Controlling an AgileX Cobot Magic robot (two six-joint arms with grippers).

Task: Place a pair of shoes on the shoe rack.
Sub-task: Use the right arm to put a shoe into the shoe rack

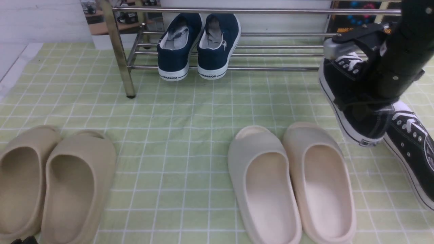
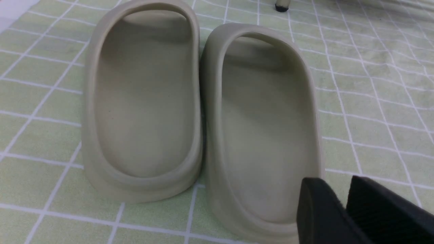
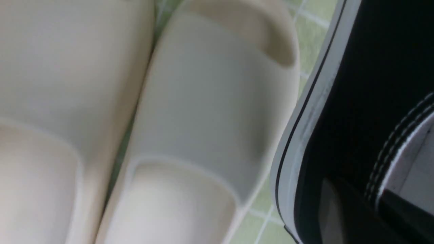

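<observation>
My right gripper (image 1: 376, 91) is shut on one black canvas sneaker (image 1: 352, 112) by its collar wall and holds it lifted and tilted, toe towards the shoe rack (image 1: 271, 11). In the right wrist view the right gripper (image 3: 369, 206) has one finger outside the sneaker's (image 3: 366, 84) wall and one inside on the grey lining. The second black sneaker (image 1: 413, 145) lies on the cloth at the far right, just below the held one. My left gripper (image 2: 334, 184) is partly open and empty, low over the heel of a beige slide.
Navy "WARRIOR" sneakers (image 1: 198, 44) stand on the rack's lower bars at its left part. Cream slides (image 1: 291, 183) lie in the front middle, close beside the held sneaker. Beige slides (image 1: 51, 183) lie at the front left. A rack leg (image 1: 118, 51) stands on the checked green cloth.
</observation>
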